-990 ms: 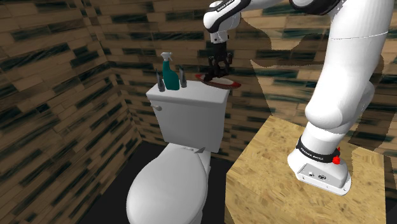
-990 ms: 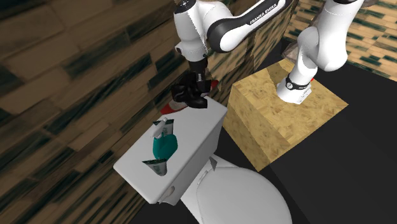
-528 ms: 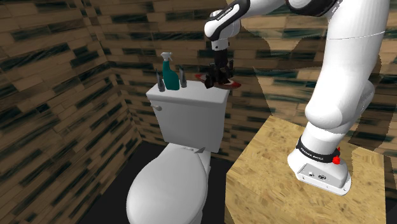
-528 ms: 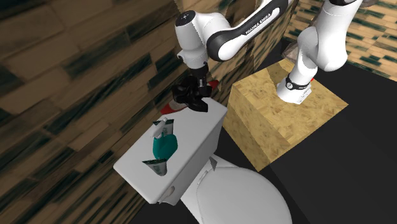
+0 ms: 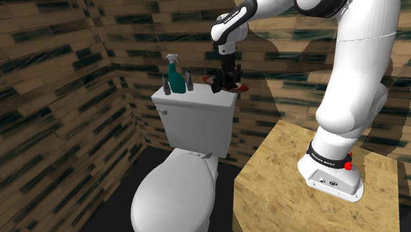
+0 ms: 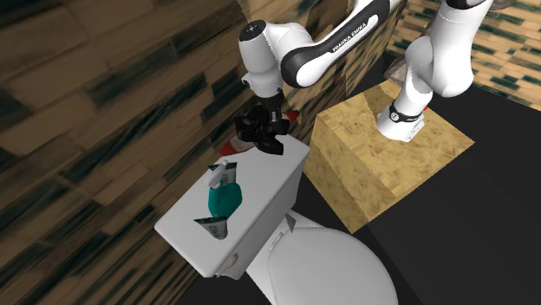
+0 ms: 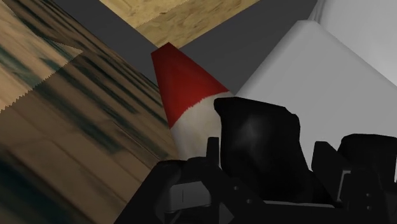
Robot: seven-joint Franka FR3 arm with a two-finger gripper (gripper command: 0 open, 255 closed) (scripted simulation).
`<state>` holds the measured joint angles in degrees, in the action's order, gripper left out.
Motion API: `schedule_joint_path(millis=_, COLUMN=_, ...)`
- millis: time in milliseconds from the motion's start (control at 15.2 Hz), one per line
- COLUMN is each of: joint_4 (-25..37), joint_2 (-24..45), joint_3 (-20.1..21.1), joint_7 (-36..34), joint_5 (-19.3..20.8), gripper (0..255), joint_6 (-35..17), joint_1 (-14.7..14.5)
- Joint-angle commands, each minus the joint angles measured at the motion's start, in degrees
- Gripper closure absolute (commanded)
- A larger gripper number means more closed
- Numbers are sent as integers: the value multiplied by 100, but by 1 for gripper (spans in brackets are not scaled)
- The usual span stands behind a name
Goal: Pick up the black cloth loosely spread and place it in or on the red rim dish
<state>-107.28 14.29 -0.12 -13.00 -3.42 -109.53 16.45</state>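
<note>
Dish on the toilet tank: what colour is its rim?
The dish has a red rim; best in wrist view.

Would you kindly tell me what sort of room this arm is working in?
Most likely a small bathroom: a white toilet with its tank, a teal spray bottle standing on the tank lid, and close plank-patterned walls.

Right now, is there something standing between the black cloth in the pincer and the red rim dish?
Nothing visible does. The pincer holds the black cloth just above the red rim dish, which sits on the toilet tank. The teal spray bottle stands apart on the tank, toward the shoulder view's left of the dish.
</note>
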Motion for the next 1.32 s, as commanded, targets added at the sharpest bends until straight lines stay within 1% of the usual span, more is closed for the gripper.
schedule_joint_path(millis=0, joint_4=-22, joint_2=40, joint_3=-49, joint_7=-25, joint_5=80, gripper=255, joint_6=-326, joint_1=23)
schedule_joint_path(millis=66, joint_4=-22, joint_2=40, joint_3=-51, joint_7=-24, joint_5=79, gripper=255, joint_6=-326, joint_1=21)
schedule_joint_path(millis=132, joint_4=-5, joint_2=29, joint_3=-47, joint_7=-33, joint_5=77, gripper=0, joint_6=-300, joint_1=16)
schedule_joint_path(millis=462, joint_4=-22, joint_2=40, joint_3=-50, joint_7=-25, joint_5=80, gripper=0, joint_6=-326, joint_1=22)
schedule_joint_path(millis=726, joint_4=570, joint_2=-72, joint_3=-58, joint_7=-35, joint_5=94, gripper=0, joint_6=378, joint_1=39)
schedule_joint_path(millis=1254, joint_4=570, joint_2=-72, joint_3=-53, joint_7=-36, joint_5=96, gripper=0, joint_6=378, joint_1=43)
